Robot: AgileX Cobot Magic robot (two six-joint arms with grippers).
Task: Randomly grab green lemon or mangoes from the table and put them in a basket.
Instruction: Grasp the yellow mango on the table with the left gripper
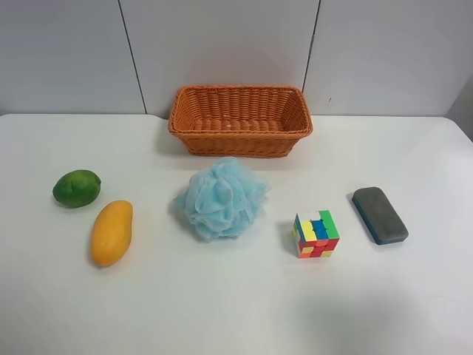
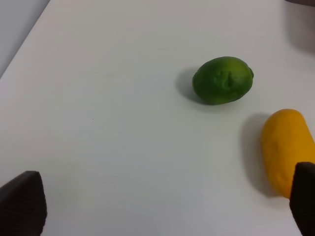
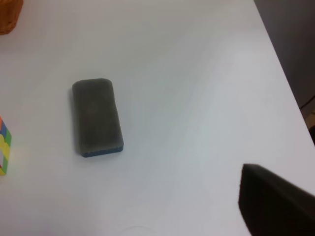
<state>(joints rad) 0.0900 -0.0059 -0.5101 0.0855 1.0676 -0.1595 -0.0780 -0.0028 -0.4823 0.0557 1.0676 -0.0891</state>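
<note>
The green lemon [image 1: 76, 188] lies on the white table [image 1: 236, 310] at the exterior high view's left. The yellow-orange mango [image 1: 111, 232] lies just in front of it. The wicker basket [image 1: 240, 137] stands at the back middle and looks empty. No arm shows in the exterior high view. In the left wrist view the left gripper [image 2: 165, 196] is open and empty above the table, short of the lemon [image 2: 223, 80] and the mango [image 2: 287, 150]. In the right wrist view only one dark finger [image 3: 275, 204] of the right gripper shows, set far to the side, holding nothing.
A light-blue bath pouf [image 1: 221, 197] sits in front of the basket. A coloured puzzle cube [image 1: 316, 234] and a dark grey eraser [image 1: 379, 214] lie at the exterior high view's right. The eraser [image 3: 97, 117] and the table's edge [image 3: 283, 78] show in the right wrist view.
</note>
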